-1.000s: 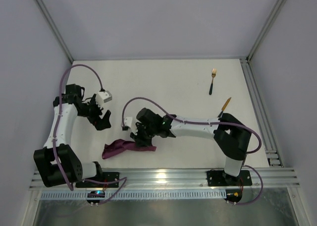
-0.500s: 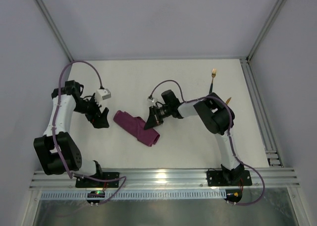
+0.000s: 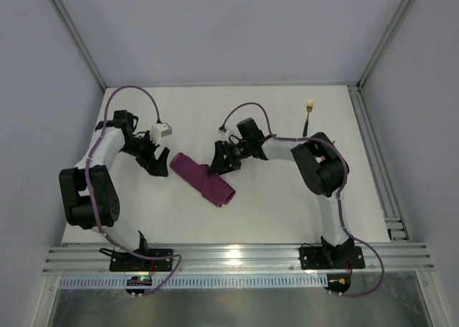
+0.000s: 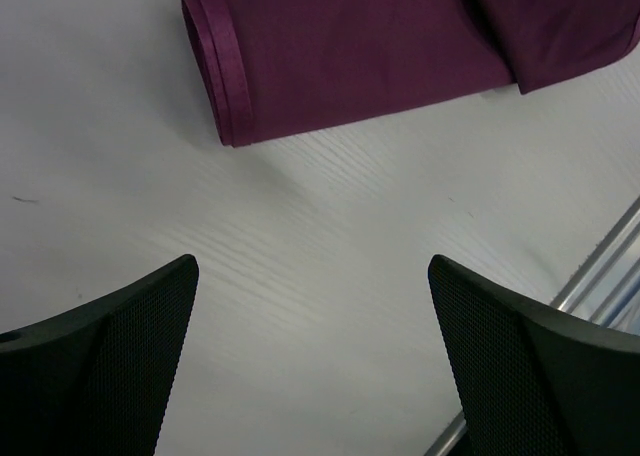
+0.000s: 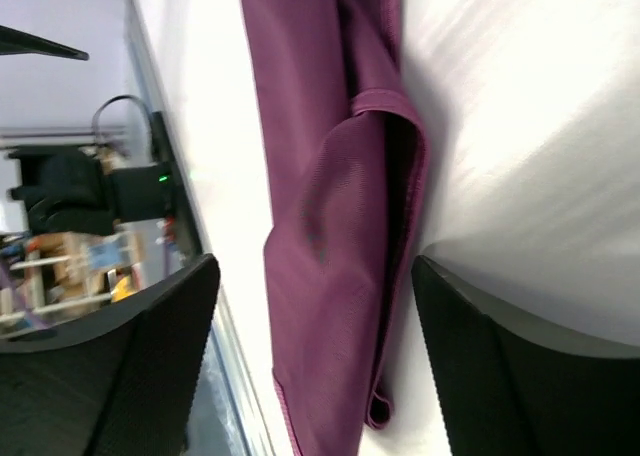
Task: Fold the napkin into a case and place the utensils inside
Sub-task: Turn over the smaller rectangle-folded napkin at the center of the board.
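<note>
The napkin (image 3: 203, 178) lies folded as a narrow magenta case, slanting from back left to front right mid-table. My left gripper (image 3: 159, 159) is open just left of its back end; the left wrist view shows the cloth's rolled end (image 4: 350, 56) ahead of bare table between the fingers (image 4: 100, 356). My right gripper (image 3: 219, 162) is open at the cloth's right side; in the right wrist view the napkin (image 5: 330, 226) runs between its spread fingers (image 5: 500, 346), not pinched. The gold fork (image 3: 308, 115) lies at the back right. The knife is hidden.
Aluminium rails run along the right edge (image 3: 369, 148) and the front edge (image 3: 229, 255) of the white table. Pale walls close in the left, back and right sides. My right arm's elbow (image 3: 319, 158) stands over the table near the fork.
The right gripper carried the cloth from the front up to mid-table, then opened and let it go. The left gripper moved back and right, closer to the napkin's end.
</note>
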Motion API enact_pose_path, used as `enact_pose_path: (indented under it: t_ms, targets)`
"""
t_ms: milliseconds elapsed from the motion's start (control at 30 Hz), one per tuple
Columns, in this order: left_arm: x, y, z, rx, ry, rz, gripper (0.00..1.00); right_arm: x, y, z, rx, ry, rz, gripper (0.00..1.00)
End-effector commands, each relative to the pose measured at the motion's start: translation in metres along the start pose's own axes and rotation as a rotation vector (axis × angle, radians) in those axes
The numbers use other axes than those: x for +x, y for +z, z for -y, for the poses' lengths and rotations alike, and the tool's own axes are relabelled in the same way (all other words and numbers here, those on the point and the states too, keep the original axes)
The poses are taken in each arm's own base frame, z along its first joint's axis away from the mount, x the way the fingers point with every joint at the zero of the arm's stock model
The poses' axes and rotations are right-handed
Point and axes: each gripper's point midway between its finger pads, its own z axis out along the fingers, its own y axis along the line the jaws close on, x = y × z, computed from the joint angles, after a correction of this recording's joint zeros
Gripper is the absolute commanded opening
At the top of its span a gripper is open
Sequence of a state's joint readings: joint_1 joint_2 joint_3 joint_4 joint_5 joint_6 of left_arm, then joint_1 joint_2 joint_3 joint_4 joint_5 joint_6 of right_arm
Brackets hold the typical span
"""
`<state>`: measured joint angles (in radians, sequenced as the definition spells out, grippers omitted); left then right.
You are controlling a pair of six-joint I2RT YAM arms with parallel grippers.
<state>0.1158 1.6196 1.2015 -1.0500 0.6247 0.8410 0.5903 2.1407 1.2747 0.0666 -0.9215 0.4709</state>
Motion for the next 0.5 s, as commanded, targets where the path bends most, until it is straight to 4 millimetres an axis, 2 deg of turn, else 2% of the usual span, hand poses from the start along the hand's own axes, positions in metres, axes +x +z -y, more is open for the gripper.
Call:
enact_pose_path:
  t_ms: [0, 33, 133, 167, 233, 300, 367, 400, 467]
  targets:
    - [-0.038, 0.002, -0.035, -0.122, 0.007, 0.099, 0.99, -0.003, -0.024, 0.036, 0.289, -0.087, 0.007, 0.85]
    - [-0.047, 0.000, -0.044, -0.147, 0.016, 0.118, 0.99, -0.010, -0.030, 0.039, 0.348, -0.109, 0.026, 0.87]
    - [-0.050, 0.013, -0.059, -0.169, 0.004, 0.082, 0.99, -0.018, -0.043, 0.037, 0.411, -0.161, 0.038, 0.87]
    - [-0.055, 0.019, -0.059, -0.173, 0.024, 0.068, 0.99, -0.023, -0.044, 0.034, 0.408, -0.181, 0.057, 0.83]
    - [-0.051, 0.034, -0.064, -0.172, 0.024, 0.027, 0.99, -0.023, -0.044, 0.027, 0.393, -0.200, 0.078, 0.78]
    - [-0.047, 0.047, -0.069, -0.161, 0.019, 0.001, 0.99, -0.014, -0.039, 0.025, 0.384, -0.188, 0.067, 0.70]
    - [-0.052, 0.061, -0.059, -0.112, 0.038, 0.001, 0.99, -0.010, -0.034, 0.023, 0.365, -0.178, 0.068, 0.63]
    - [-0.050, 0.068, -0.057, -0.078, 0.030, 0.000, 0.99, 0.001, -0.031, 0.028, 0.357, -0.157, 0.058, 0.57]
    - [-0.049, 0.074, -0.052, -0.040, 0.026, -0.001, 0.99, 0.000, -0.024, 0.024, 0.309, -0.136, 0.096, 0.54]
